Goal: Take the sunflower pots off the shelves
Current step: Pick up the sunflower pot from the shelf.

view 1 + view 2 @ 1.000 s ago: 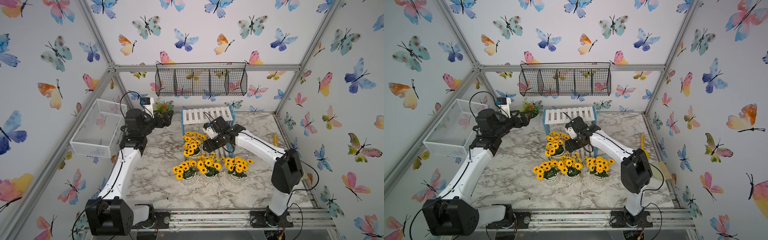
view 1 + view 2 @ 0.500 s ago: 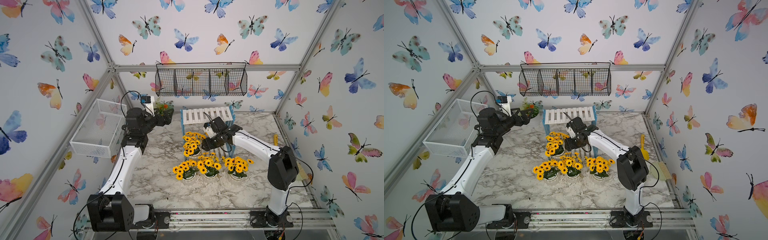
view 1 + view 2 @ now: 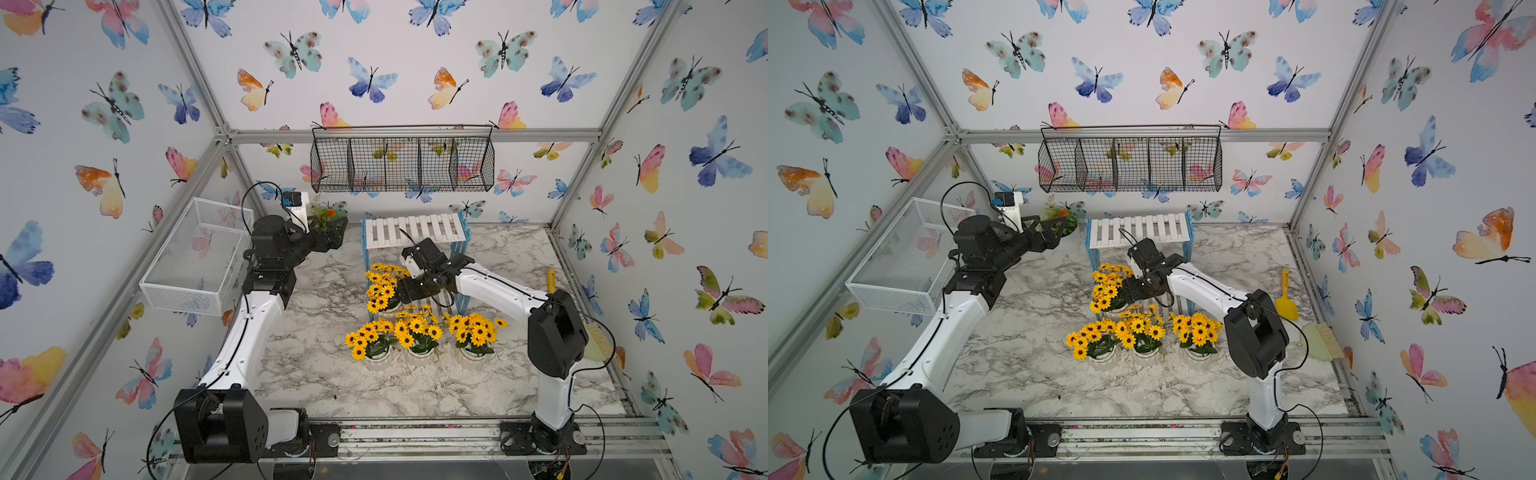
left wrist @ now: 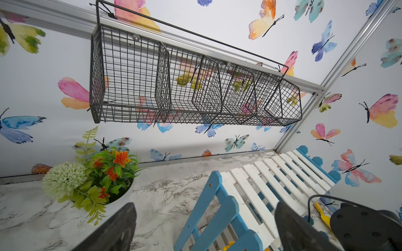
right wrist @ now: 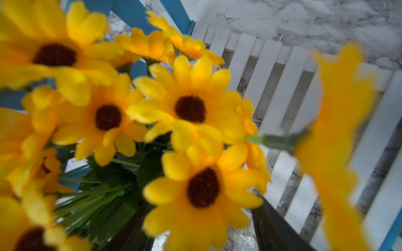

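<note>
Top view: sunflower pot (image 3: 380, 286) just beside right hand (image 3: 402, 293), blooms touching

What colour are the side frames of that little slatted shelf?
Blue side frames; clearest in left wrist view.

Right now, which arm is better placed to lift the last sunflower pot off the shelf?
Right: the right gripper is at that pot on the lower shelf; the left gripper hangs open, far back.

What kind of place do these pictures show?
Most likely a staged robot test booth, not a real home. Its butterfly-papered panels sit in an aluminium frame, the left arm and right arm stand on a rail, and the marble-look tabletop holds sunflower pots.
</note>
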Action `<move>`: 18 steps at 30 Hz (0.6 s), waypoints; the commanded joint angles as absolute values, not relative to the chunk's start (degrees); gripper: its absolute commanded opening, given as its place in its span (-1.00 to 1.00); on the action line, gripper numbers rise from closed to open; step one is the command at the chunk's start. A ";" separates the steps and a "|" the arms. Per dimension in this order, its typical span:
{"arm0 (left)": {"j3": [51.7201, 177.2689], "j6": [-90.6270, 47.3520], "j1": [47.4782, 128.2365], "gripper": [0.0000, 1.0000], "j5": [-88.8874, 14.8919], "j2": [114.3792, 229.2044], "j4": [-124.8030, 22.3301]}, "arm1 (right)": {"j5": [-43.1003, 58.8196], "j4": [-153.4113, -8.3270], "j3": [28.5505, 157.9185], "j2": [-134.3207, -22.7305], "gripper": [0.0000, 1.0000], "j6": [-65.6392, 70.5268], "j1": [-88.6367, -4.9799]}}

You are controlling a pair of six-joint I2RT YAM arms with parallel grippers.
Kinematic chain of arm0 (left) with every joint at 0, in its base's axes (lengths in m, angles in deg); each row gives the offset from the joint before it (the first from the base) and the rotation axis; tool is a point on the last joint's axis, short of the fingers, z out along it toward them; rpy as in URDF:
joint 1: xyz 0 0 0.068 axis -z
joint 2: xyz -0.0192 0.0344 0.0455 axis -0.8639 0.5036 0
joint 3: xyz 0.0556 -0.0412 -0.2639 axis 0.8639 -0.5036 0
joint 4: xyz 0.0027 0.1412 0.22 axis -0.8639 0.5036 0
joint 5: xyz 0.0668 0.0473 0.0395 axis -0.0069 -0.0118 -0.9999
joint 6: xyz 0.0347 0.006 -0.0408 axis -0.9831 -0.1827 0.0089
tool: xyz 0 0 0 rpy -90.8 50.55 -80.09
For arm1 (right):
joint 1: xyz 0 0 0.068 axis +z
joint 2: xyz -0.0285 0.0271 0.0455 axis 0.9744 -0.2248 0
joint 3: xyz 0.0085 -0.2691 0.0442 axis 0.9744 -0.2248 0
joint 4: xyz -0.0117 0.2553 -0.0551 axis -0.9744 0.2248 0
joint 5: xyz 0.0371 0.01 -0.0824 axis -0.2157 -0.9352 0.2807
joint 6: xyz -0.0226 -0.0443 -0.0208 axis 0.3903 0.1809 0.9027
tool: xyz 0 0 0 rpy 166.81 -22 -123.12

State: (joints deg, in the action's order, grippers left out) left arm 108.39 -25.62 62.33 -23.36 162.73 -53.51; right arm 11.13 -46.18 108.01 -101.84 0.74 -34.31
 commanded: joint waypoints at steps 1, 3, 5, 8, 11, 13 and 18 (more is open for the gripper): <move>108.36 -26.33 61.83 0.97 -22.07 161.51 -55.04 | 12.22 -47.44 109.26 -103.55 0.41 -0.38 -34.21; 108.32 -26.41 61.87 0.97 -22.07 161.57 -54.99 | 12.31 -48.15 109.25 -103.87 0.40 -0.55 -34.10; 108.27 -26.39 61.82 0.97 -22.07 161.59 -55.03 | 12.27 -48.42 109.39 -104.43 0.40 -0.56 -34.03; 108.24 -26.38 61.82 0.97 -22.07 161.57 -54.90 | 12.12 -48.49 110.05 -105.34 0.38 -0.56 -33.58; 108.03 -26.49 61.87 0.97 -22.07 161.49 -54.85 | 12.79 -48.46 110.75 -106.17 0.38 -0.56 -33.02; 107.84 -26.73 61.84 0.97 -22.07 161.39 -54.79 | 13.33 -48.26 111.10 -106.80 0.37 -0.39 -32.75; 107.92 -26.90 61.85 0.97 -22.08 161.34 -54.69 | 15.21 -48.45 111.56 -107.50 0.35 -0.15 -32.32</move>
State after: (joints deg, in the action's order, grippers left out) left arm 108.39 -25.99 62.33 -23.36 162.73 -53.51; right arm 13.05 -48.28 110.15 -105.80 -0.09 -32.85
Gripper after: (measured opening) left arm 0.984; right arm 0.679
